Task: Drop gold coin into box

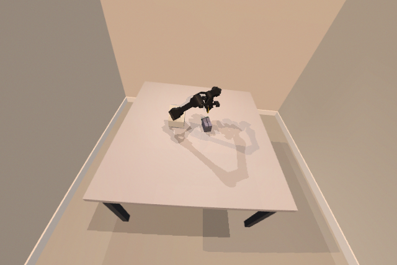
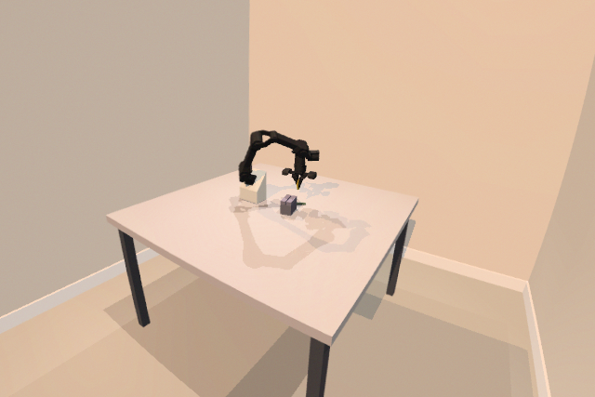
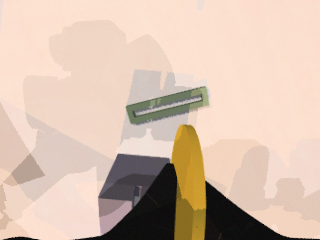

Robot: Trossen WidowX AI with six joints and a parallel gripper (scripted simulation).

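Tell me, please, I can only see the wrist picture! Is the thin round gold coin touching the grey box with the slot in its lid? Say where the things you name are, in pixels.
Observer: No, the exterior view shows open air between the coin [image 1: 208, 110] [image 2: 297, 184] [image 3: 189, 175] and the box [image 1: 207, 126] [image 2: 288, 207] [image 3: 142, 166].
Operator: What's the robot's arm standing by?
Observer: Its lower end is at a cream-coloured block [image 1: 176, 123] [image 2: 252, 194], off to one side of the box.
Operator: And what colour are the table's legs?
Observer: The ones I can see [image 1: 116, 212] [image 2: 132, 277] are black.
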